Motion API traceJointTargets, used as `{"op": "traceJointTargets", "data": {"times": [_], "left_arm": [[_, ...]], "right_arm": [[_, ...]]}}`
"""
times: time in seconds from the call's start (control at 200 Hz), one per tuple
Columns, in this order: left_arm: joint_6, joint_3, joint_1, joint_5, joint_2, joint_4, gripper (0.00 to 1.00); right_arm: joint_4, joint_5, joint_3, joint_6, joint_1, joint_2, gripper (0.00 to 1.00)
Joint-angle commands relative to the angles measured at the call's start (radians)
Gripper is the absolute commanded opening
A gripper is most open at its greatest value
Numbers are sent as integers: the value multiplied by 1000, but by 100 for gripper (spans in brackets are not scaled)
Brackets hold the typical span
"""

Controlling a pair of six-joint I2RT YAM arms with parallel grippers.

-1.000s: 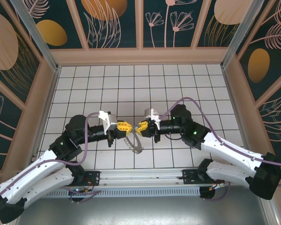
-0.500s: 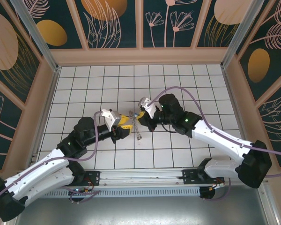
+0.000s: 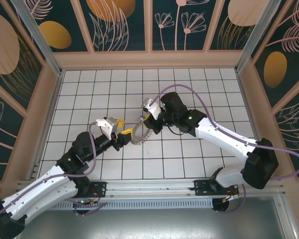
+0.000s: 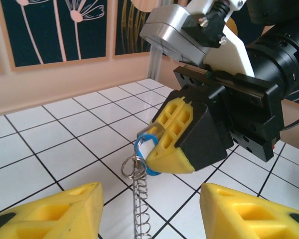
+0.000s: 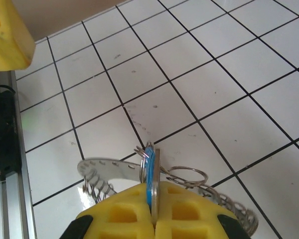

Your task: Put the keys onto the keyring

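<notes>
The worktop [image 3: 189, 89] is a glossy white surface ruled by thin black lines into square tiles, lit softly and evenly. A low peach-coloured border [image 3: 149, 59] rises around it on 3 sides. Above that stand dark teal wall panels [image 3: 189, 30] with pale line-drawn flowers, leaves and orange and pink ovals, split by peach battens and by 2 slanting aluminium posts [image 3: 36, 35] in the upper corners. Along the bottom of the frame runs a ribbed metal rail [image 3: 149, 196], with a grey strip [image 3: 149, 224] below it.
</notes>
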Motion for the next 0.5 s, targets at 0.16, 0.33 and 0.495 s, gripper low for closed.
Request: {"op": "traceJointTargets", "data": {"times": [0.16,0.33,0.495], "left_arm": [[-38,-48,-1,-66,-34,57,93],[-52,-56,0,-145,-68,35,96],[-53,-50,-1,-207,-103,-25,97]], "right_arm": [[-111,-1,233,-66,-89,198,0],[-142,-15,397,-89,-163,372,0],[-130,-50,509,-65,-215,505,0]]}}
